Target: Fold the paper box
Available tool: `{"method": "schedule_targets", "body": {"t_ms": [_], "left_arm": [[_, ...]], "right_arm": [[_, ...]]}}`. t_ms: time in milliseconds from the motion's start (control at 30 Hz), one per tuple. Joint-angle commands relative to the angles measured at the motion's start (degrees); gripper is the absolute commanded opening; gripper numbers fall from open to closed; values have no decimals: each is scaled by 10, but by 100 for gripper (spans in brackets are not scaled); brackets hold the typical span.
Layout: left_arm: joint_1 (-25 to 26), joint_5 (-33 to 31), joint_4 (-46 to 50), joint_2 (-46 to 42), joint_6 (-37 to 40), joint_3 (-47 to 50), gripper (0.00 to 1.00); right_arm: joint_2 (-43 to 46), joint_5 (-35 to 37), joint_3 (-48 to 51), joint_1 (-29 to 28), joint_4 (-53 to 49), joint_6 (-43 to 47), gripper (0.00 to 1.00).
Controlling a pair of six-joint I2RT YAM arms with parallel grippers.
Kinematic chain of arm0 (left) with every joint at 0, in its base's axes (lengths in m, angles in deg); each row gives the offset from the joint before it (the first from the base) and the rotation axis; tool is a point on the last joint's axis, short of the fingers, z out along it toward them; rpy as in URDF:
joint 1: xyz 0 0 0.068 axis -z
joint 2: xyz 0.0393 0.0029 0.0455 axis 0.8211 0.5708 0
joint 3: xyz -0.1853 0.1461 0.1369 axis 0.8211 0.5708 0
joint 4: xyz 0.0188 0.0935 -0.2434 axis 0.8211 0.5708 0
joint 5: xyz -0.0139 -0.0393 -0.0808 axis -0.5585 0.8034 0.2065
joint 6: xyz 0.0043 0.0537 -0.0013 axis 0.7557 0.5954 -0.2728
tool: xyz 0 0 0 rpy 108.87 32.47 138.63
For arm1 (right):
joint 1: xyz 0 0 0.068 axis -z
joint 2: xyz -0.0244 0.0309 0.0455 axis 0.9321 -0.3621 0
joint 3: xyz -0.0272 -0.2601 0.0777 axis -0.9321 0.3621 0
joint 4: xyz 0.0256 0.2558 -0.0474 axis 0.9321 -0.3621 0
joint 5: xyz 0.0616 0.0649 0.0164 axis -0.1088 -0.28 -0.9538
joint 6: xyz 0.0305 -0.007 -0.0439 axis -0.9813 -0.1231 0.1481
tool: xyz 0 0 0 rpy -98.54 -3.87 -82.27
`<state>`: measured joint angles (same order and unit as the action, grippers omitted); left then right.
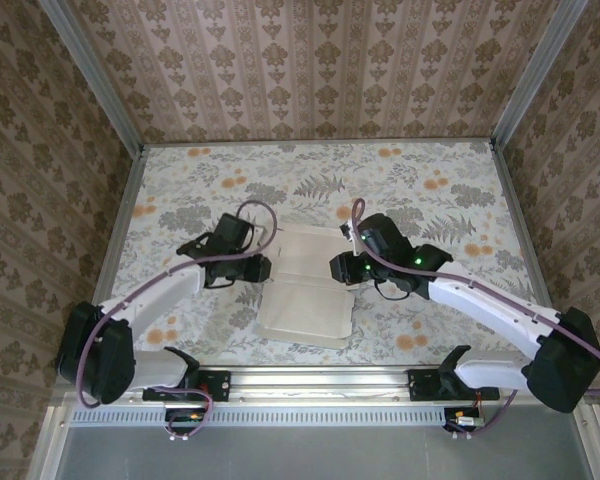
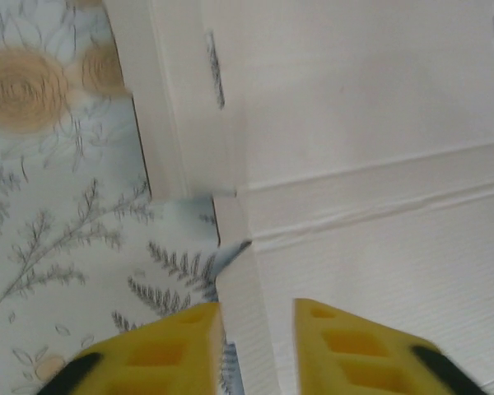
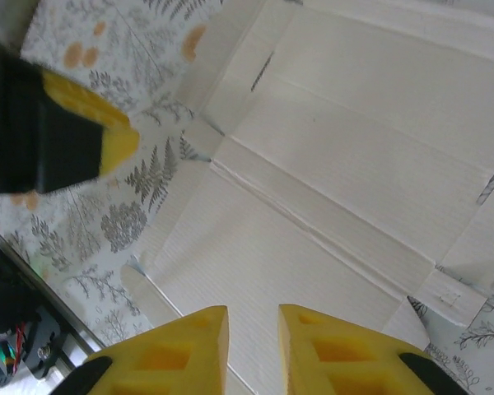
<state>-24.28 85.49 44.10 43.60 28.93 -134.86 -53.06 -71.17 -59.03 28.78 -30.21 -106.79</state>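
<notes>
The paper box point(image 1: 305, 300) lies flat on the table as an unfolded sheet, off-white side up, with creases and side flaps. My left gripper point(image 1: 265, 268) is at its left edge and my right gripper point(image 1: 338, 268) at its right edge. In the left wrist view the yellow fingers stand apart above the flat left edge point(image 2: 247, 304) of the paper box point(image 2: 354, 123); nothing is between them, so the left gripper point(image 2: 258, 329) is open. The right gripper point(image 3: 253, 337) hangs open just over the paper box point(image 3: 329, 164), nothing between its fingers.
A floral cloth covers the table point(image 1: 430, 180), walled in by patterned panels on three sides. A metal rail point(image 1: 310, 380) with both arm bases runs along the near edge. The left gripper point(image 3: 82, 140) sits close beside the sheet's left flaps.
</notes>
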Motion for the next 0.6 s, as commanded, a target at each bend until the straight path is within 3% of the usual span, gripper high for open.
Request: {"method": "schedule_targets", "body": {"t_ms": [0, 100, 233, 467, 567], "left_arm": [[-34, 76, 28, 49, 31, -58, 38], [-66, 91, 64, 112, 70, -116, 45], [-97, 116, 68, 170, 62, -177, 40], [-101, 117, 96, 285, 46, -323, 39], [-101, 111, 108, 336, 37, -376, 39]], "right_arm": [[-23, -25, -13, 5, -10, 12, 27], [-39, -34, -12, 8, 5, 15, 28], [-59, -43, -8, 15, 18, 15, 28], [-109, -61, 25, 7, 76, -20, 30], [-135, -34, 41, 7, 101, -48, 24]]}}
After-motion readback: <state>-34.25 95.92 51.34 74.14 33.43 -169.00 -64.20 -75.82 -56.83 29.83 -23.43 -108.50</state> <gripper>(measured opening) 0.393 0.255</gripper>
